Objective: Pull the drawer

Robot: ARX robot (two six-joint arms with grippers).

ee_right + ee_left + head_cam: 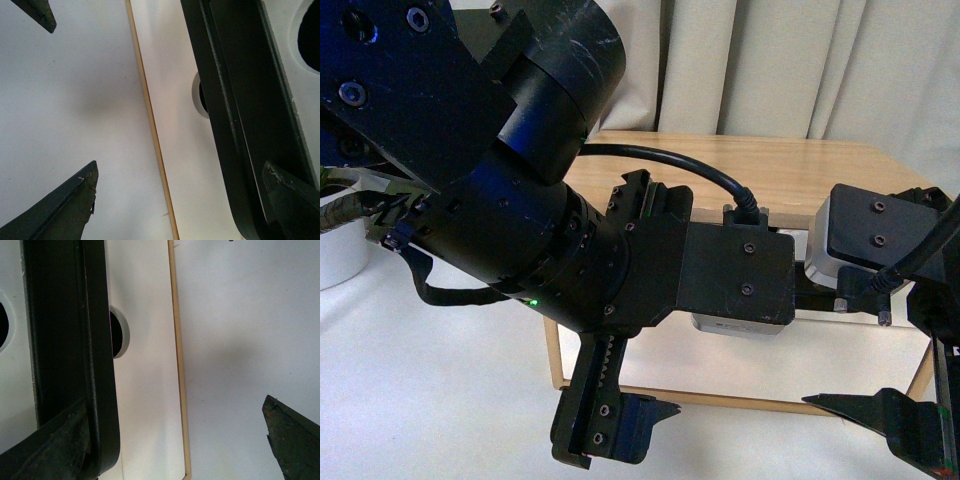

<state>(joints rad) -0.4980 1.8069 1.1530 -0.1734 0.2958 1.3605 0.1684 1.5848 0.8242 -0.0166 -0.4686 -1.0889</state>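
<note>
I have the left claw (175,402) and right claw (180,164) both spread wide open close against the white drawer (12,400), one finger of each overlapping its black bar handle (65,340).

Black arm (470,180), matte cylindrical joints, hex screws (748,247), toothed rail (592,385), black cable (670,160), green light (532,301), grey-white camera housing (817,235).

Setting: indoor room, home-like staging. Cream curtains (770,60) hang across the back. Light-wood cabinet (800,170) stands on a plain white surface (440,390). White pot (340,262) at left.
</note>
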